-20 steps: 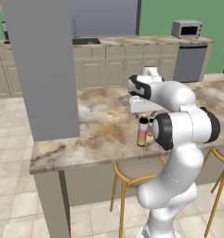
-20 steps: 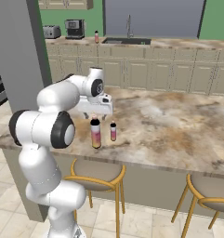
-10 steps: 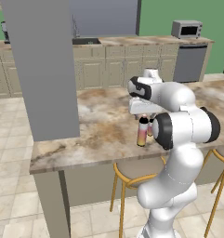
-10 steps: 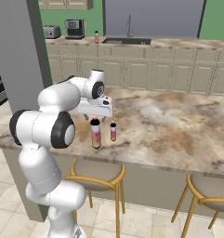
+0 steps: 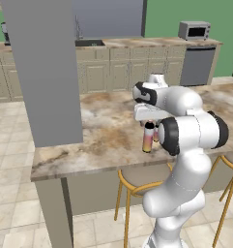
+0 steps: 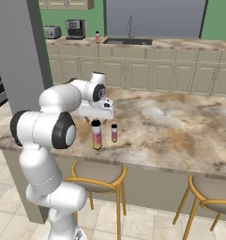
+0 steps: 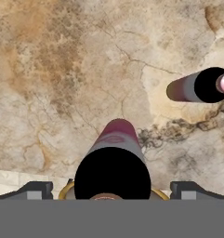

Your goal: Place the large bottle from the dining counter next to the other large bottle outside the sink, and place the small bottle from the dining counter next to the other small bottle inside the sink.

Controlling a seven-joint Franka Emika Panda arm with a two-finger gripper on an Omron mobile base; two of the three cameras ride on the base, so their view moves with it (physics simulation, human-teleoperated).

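Note:
The large bottle stands upright near the front edge of the dining counter, black on top and fading pink to orange. Close beside it stands the small bottle, red with a black cap. My gripper hangs straight above the large bottle, open. In the hand view the bottle's black cap sits between the two fingertips, which stand wide apart on either side. The sink lies in the far back counter.
A wide grey pillar rises at the counter's end. Yellow-framed stools stand under the near edge. On the back counter are a large bottle, a toaster and a microwave.
The hand has sunk very slightly toward the large bottle's cap. Both bottles stand where they were.

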